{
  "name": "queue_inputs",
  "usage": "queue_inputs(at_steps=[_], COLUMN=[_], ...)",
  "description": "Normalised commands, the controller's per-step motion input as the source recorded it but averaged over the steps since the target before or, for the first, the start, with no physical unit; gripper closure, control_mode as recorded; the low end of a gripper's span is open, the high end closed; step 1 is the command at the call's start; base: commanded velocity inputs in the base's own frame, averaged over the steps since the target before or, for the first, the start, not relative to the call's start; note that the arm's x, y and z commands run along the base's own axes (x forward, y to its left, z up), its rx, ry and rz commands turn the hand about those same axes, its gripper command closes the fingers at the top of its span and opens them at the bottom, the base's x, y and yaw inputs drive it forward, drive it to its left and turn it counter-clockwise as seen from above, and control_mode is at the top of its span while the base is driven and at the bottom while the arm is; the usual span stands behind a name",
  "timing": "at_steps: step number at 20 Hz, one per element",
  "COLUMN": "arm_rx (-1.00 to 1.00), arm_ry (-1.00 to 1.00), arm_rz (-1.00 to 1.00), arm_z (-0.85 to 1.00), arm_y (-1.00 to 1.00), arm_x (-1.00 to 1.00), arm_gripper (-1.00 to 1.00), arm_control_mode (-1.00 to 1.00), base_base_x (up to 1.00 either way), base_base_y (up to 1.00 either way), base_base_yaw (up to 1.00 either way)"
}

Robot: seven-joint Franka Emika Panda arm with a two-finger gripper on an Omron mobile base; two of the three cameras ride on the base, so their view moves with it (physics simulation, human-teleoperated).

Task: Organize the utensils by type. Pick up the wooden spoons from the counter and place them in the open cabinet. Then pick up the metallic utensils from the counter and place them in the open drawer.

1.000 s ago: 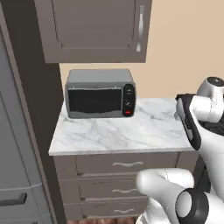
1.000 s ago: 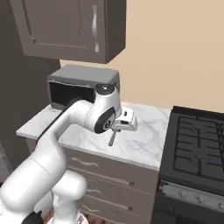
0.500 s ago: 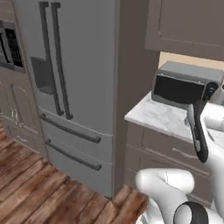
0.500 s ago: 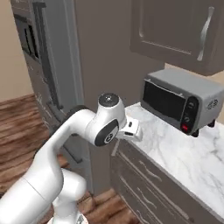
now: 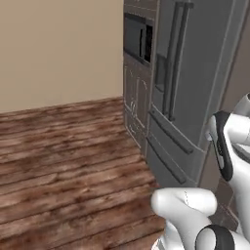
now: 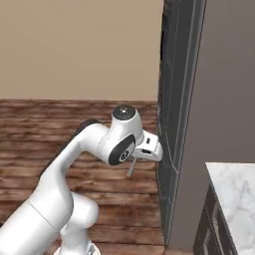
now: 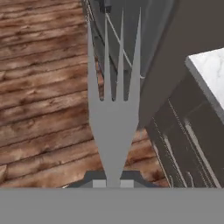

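Looking along the hand, you see the gripper [image 7: 113, 183] clenched on the handle of a grey metal fork [image 7: 113, 118], one of the metallic utensils, whose four tines point straight away from the hand over the wooden floor [image 7: 43, 87]. In your right base view the same fork [image 6: 132, 167] shows as a thin sliver hanging below the gripper [image 6: 149, 149], held out in the air just beside the dark side of the refrigerator [image 6: 174, 124]. A corner of the marble counter [image 6: 234, 199] sits low at the right of that view, beyond the tall grey panel, and its edge [image 7: 210, 74] also shows at the right of the hand view above dark drawer fronts [image 7: 183, 144]. Farther off, your left base view shows the refrigerator's doors [image 5: 195, 88], a built-in oven column [image 5: 136, 63] past them, and a beige wall [image 5: 58, 49] behind the plank floor.
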Motion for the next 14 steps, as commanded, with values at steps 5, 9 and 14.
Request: queue_inputs(at_steps=[5, 9, 14], arm_rx=[0.0, 0.0, 0.0], arm_ry=[0.0, 0.0, 0.0], arm_rz=[0.0, 0.0, 0.0], arm_z=[0.0, 0.0, 0.0], arm_y=[0.0, 0.0, 0.0], arm_x=[0.0, 0.0, 0.0], arm_gripper=[1.0, 1.0, 1.0], arm_control_mode=[1.0, 1.0, 1.0], base_base_x=[-0.24, -0.26, -0.32], base_base_y=[0.13, 0.17, 0.39], base_base_yaw=[1.0, 1.0, 0.97])
